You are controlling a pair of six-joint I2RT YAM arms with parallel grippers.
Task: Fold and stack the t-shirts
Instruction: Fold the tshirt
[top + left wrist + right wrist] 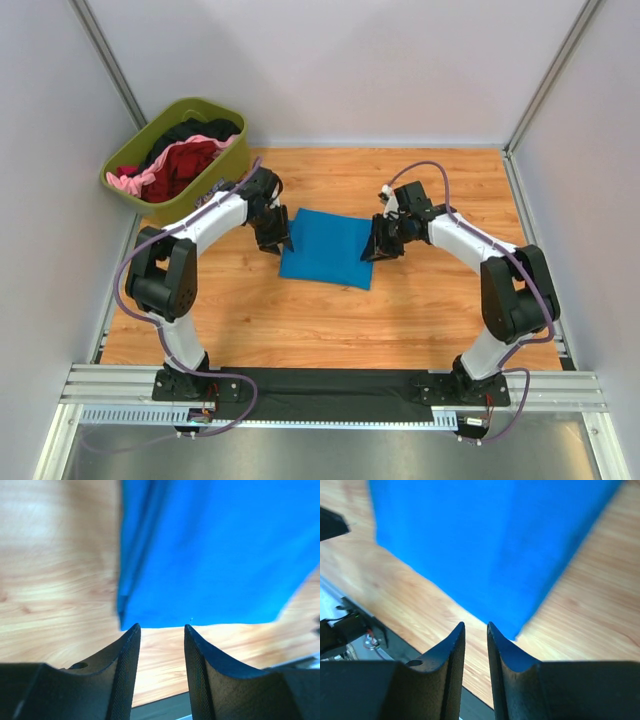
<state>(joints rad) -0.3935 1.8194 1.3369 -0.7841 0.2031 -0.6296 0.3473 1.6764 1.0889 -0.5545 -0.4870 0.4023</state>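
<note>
A bright blue t-shirt point(328, 248) lies folded into a flat rectangle at the middle of the wooden table. My left gripper point(277, 243) hangs over its left edge, jaws open and empty; in the left wrist view the blue t-shirt point(215, 550) lies just beyond my gripper point(162, 627). My right gripper point(376, 250) hangs at the shirt's right edge, jaws slightly apart and empty; in the right wrist view the blue t-shirt point(485, 540) ends in a corner just past my gripper point(475, 625). More t-shirts, dark red point(185, 165), pink point(150, 180) and black point(200, 130), lie heaped in the tub.
An olive-green plastic tub point(228, 160) stands at the table's far left corner, close to my left arm. Grey walls close in the table on three sides. A black strip and metal rail point(330, 385) run along the near edge.
</note>
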